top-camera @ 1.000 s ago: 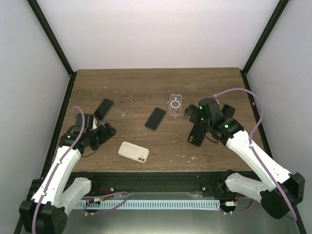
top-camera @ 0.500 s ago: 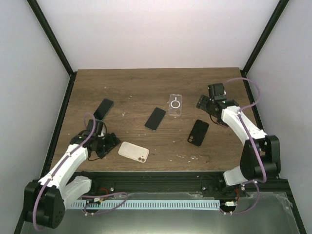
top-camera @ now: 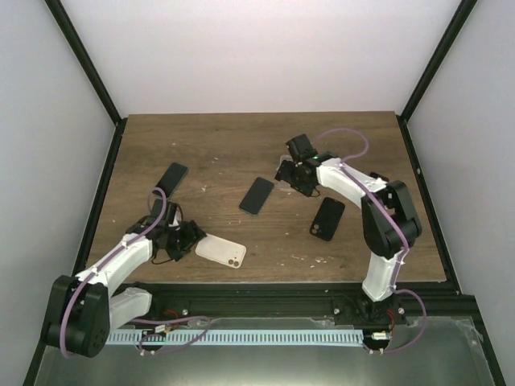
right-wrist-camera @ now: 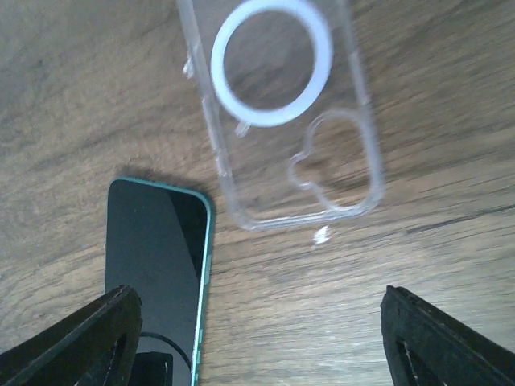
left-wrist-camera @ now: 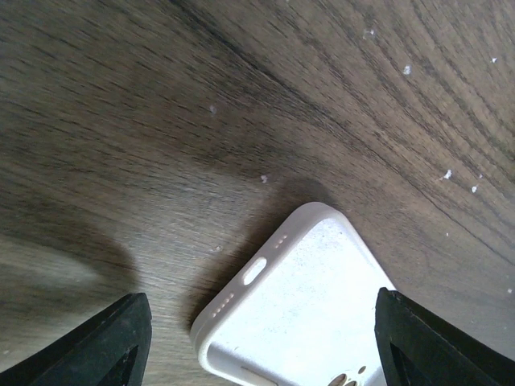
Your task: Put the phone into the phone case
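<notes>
The right claw (top-camera: 288,172) hangs low over the clear case (right-wrist-camera: 278,121), its fingers spread wide with nothing between them. The teal-edged phone (right-wrist-camera: 157,265) lies flat on the tabletop (top-camera: 241,145) just beside that case, not inside it. Over on the near left, the left claw (top-camera: 190,236) is spread open too, at the end of a white case (left-wrist-camera: 302,305) lying flat.

We find no legible text, labels, brands or numbers in any view. The clear case (right-wrist-camera: 283,112) carries only a plain white ring, no lettering.
</notes>
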`<state>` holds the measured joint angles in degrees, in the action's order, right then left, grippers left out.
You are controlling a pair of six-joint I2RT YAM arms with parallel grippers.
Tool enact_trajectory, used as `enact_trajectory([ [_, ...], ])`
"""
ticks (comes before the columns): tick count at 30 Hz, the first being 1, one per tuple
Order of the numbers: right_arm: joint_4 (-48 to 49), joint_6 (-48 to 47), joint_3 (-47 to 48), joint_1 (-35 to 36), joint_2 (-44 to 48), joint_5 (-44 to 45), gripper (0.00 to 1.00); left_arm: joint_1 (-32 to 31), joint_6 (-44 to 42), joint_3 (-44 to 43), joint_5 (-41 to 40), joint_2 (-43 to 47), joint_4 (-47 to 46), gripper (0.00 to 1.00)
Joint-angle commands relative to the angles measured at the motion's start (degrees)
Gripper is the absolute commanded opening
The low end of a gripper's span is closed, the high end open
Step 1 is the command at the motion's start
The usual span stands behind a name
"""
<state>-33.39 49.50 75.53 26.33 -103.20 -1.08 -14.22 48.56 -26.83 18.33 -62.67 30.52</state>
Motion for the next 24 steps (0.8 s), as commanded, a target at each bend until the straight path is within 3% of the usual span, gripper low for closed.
enact_trajectory([
  [1, -2.5, 6.5, 3.9, 4.1, -3.7, 1.3, 0.82, -0.3, 1.3, 2.2, 3.2, -1.1, -5.5, 0.76],
  [10, -2.7, 11.5, 9.3, 9.9, -9.5, 3.5, 0.85, -0.3, 2.4, 4.2, 5.6, -0.8, -10.4, 0.74],
  [14, -3.4, 12.6, 10.9, 10.6, -11.9, 3.5, 0.85, -0.3, 4.2, 4.8, 10.9, -0.4, -14.9, 0.74],
  [24, -6.9, 13.1, 17.8, 12.6, -17.7, 4.3, 0.86, -0.3, 2.5, 2.0, 4.2, 10.0, -4.6, 0.77],
])
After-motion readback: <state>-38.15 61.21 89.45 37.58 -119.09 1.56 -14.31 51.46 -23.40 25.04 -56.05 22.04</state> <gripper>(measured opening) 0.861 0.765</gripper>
